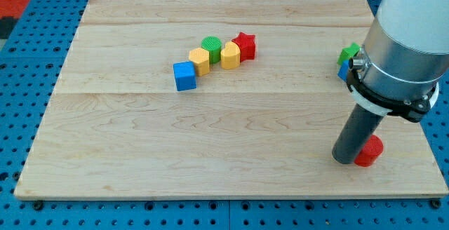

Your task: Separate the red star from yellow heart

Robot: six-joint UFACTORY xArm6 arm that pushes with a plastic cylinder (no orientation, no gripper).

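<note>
The red star (245, 45) lies near the top middle of the wooden board (210, 139), touching the yellow heart (230, 55) on its lower left. They end a diagonal row with a green cylinder (211, 46), a yellow hexagon (200, 61) and a blue cube (184, 75). My tip (344, 159) stands far off at the view's lower right, against the left side of a red cylinder (369, 151).
A green block (349, 52) and a blue block (343, 71) sit at the right edge, partly hidden behind the arm's grey body (400, 48). A blue pegboard (28, 83) surrounds the board.
</note>
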